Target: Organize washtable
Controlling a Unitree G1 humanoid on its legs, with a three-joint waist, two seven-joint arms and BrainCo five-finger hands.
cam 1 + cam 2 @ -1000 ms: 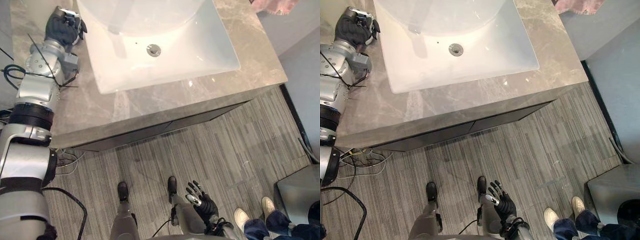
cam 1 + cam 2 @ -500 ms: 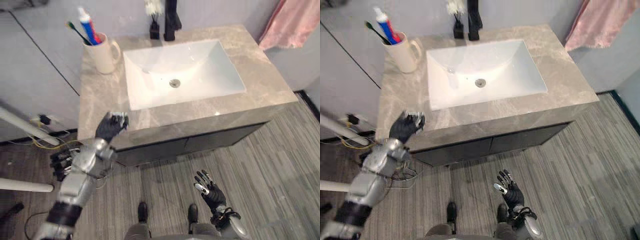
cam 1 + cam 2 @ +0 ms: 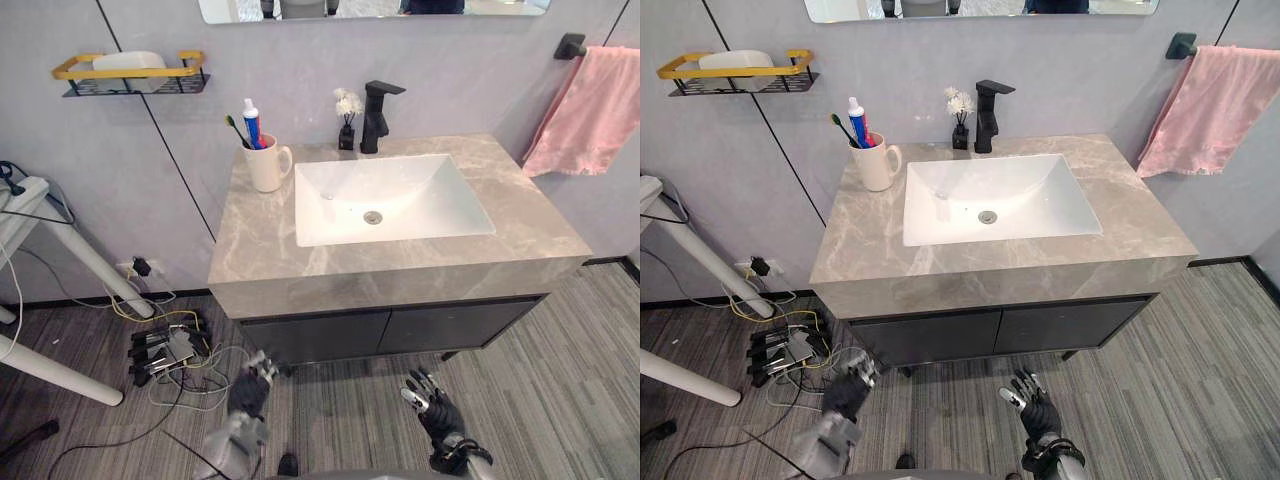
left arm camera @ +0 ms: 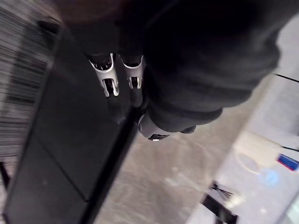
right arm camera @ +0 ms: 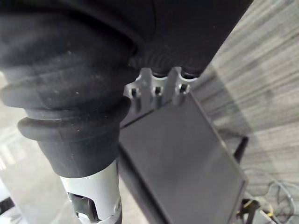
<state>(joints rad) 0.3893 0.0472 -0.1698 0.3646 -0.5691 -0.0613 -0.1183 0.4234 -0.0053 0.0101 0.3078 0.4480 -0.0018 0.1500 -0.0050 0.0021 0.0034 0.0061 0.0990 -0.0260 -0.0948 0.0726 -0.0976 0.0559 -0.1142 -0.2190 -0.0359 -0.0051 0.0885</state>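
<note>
Right hand hangs low before the cabinet, fingers spread straight, empty; left hand is likewise low, fingers relaxed, nothing held.

Step in hand, as judged: standing off from the washtable with the top apparently in order. Should further tidying be required, the hand should rise clear of the counter edge before reaching in, so as not to strike the cabinet front, and approach the mug from its handle side to avoid tipping the tall contents.

Basin: nothing in it, drain visible. Mug: upright at the rear left corner just beside the basin, holding a toothbrush and a toothpaste tube, both leaning. Small vase: white flowers, just beside the black tap. Wall shelf: one white item, not identifiable.
</note>
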